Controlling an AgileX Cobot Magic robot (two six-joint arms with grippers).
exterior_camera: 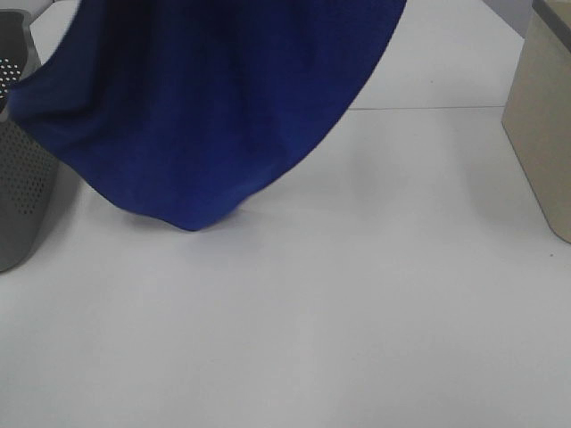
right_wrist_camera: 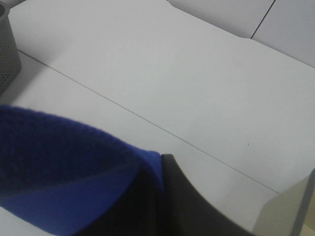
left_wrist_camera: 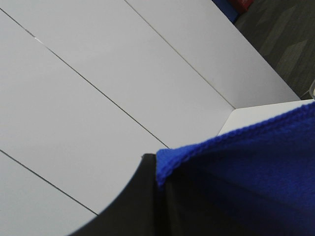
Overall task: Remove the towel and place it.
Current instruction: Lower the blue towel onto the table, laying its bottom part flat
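The royal-blue towel (exterior_camera: pixel 205 107) hangs spread in the air from above the top edge of the exterior view. Its lowest fold reaches down to about the white table (exterior_camera: pixel 357 312), just right of the grey basket (exterior_camera: pixel 22 178). Both grippers are out of the exterior view. In the left wrist view my left gripper (left_wrist_camera: pixel 157 169) pinches the towel's stitched edge (left_wrist_camera: pixel 256 167) against a black finger (left_wrist_camera: pixel 140 201). In the right wrist view my right gripper (right_wrist_camera: pixel 162 162) holds another part of the towel (right_wrist_camera: pixel 64 167) beside its black finger (right_wrist_camera: pixel 187 206). The white tag is not in view.
The perforated grey basket stands at the left table edge and also shows in the right wrist view (right_wrist_camera: pixel 7 44). A beige box (exterior_camera: pixel 544 116) stands at the right edge, and its corner shows in the right wrist view (right_wrist_camera: pixel 285 211). A seam runs across the table.
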